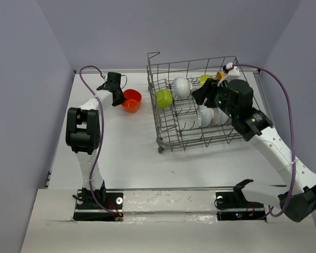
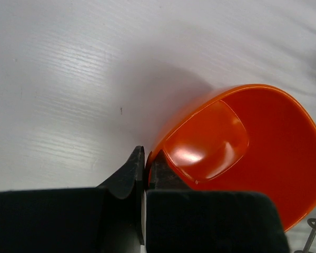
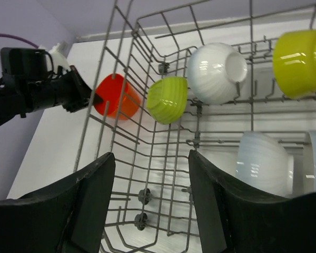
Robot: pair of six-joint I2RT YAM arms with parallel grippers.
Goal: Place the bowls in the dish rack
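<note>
A red-orange bowl [image 1: 131, 100] [image 2: 242, 153] is over the white table just left of the dish rack [image 1: 168, 139]. My left gripper [image 1: 118, 95] [image 2: 146, 168] is shut on its near rim, one finger inside and one outside. Inside the grey wire rack [image 3: 124, 52] sit a lime green bowl [image 1: 164, 98] [image 3: 167, 99], a white bowl [image 1: 181, 87] [image 3: 216, 72], a yellow-green bowl [image 1: 205, 79] [image 3: 300, 62] and more white bowls [image 1: 206, 116] [image 3: 263, 163]. My right gripper [image 1: 200, 95] [image 3: 151, 158] hangs open over the rack's middle, holding nothing.
The rack's tall wire sides and upright prongs [image 3: 143, 196] are below the right gripper. The right arm's body hides part of the rack's right half in the top view. Grey walls close in the table [image 1: 121, 153] at the left and back.
</note>
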